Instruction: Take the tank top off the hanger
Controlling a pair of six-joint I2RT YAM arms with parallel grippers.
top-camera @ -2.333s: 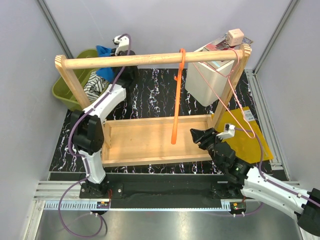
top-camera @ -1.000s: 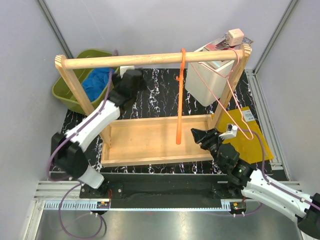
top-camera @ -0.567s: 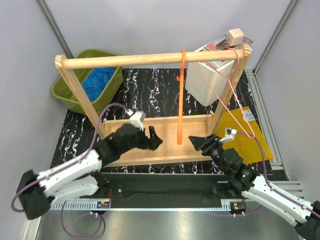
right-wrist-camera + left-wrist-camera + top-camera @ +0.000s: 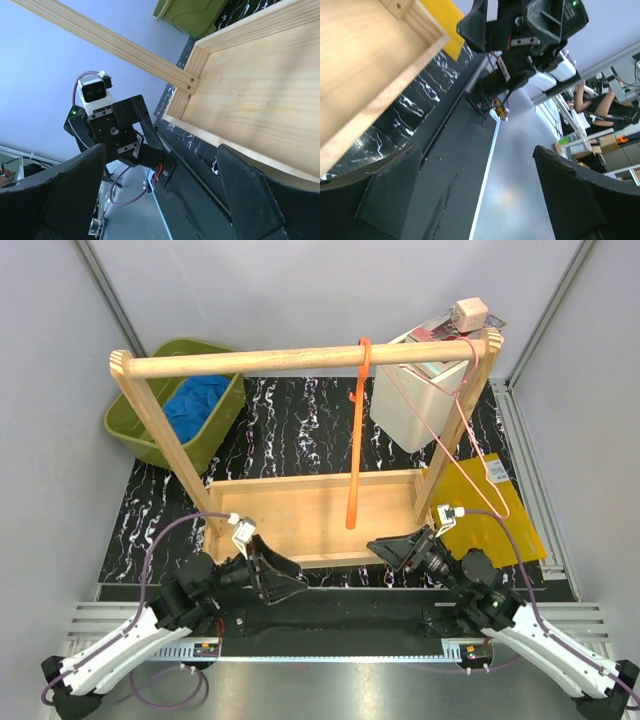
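Overhead looks down; low wrist views face inward, share tray (image 4: 355, 55).

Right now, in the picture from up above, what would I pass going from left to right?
blue tank top → left gripper → orange hanger → white box → yellow sheet

The left tool (image 4: 476, 150) is seen with its dark fingers (image 4: 385, 192) spread wide above the grey desk (image 4: 515, 195). A wooden tray (image 4: 370, 60) corner is shown upper left, bordered by a yellow sheet (image 4: 451, 30) and black marbled mat (image 4: 420, 100). The right tool (image 4: 520, 25) is seen at the top.
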